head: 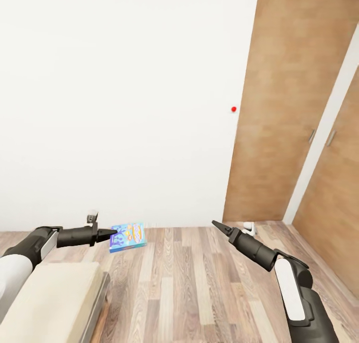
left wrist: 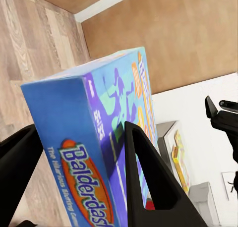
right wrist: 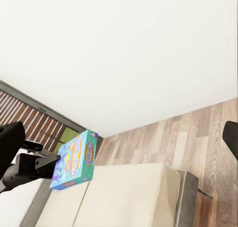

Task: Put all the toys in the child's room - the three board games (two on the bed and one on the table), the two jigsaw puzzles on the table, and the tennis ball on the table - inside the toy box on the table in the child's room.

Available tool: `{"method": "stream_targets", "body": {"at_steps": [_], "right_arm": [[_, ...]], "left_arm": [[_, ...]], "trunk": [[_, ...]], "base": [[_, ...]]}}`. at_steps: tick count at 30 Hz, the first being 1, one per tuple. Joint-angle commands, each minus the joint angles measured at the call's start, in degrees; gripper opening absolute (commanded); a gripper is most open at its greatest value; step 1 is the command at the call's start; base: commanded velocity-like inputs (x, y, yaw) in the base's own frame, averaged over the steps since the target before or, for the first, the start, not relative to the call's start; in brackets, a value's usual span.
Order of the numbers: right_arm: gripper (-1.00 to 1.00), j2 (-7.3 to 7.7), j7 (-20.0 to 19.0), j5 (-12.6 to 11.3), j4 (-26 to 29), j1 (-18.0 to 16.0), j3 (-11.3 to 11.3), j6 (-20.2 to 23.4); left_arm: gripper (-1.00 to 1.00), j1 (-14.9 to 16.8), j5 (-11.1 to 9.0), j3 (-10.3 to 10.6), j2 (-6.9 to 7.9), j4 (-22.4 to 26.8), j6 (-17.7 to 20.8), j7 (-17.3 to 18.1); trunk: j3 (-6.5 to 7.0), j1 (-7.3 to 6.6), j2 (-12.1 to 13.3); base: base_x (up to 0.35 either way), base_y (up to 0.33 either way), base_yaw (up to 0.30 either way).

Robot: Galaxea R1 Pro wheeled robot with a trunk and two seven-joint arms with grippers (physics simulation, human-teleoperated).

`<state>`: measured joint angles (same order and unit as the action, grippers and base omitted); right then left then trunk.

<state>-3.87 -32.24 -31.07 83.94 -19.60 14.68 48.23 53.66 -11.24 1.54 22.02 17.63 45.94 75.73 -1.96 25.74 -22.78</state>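
My left gripper (head: pixel 110 232) is shut on a blue cartoon board game (head: pixel 130 235), holding the box by one edge above the wood floor just past the end of the bed (head: pixel 55 298). In the left wrist view the box (left wrist: pixel 114 98) reads "Balderdash" and sits clamped between the two dark fingers (left wrist: pixel 148 182). The right wrist view shows the same box (right wrist: pixel 74 160) hanging over the beige mattress (right wrist: pixel 124 197). My right gripper (head: pixel 215 225) hovers to the right at about the same height, open and empty. A table with yellow boxes on it shows in the background of the left wrist view; the tennis ball is out of view.
A white wall fills the space ahead, with a small red dot (head: pixel 233 109) on it. Wooden doors (head: pixel 279 113) stand at the right. A small white object (head: pixel 248 227) lies on the floor by the door. Plank floor (head: pixel 189 293) stretches between the arms.
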Motion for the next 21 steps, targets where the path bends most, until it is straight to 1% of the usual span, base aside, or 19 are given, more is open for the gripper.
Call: {"method": "stream_targets", "body": {"at_steps": [1,21], "right_arm": [[1.0,-0.07,-0.2,0.0,0.0,-0.1,0.1,0.4],[1.0,-0.09,0.0,0.0,0.0,-0.1,0.2,0.4]], "left_arm": [[-1.0,0.0,-0.4,0.0,0.04,0.0,0.6,0.2],[-1.0,0.0,-0.4,0.0,0.05,0.0,0.6,0.1]], "trunk": [[-0.13,0.04,-0.1],[-0.13,0.04,-0.1]], "base": [[0.0,0.0,-0.278],[0.0,0.0,-0.278]]}}
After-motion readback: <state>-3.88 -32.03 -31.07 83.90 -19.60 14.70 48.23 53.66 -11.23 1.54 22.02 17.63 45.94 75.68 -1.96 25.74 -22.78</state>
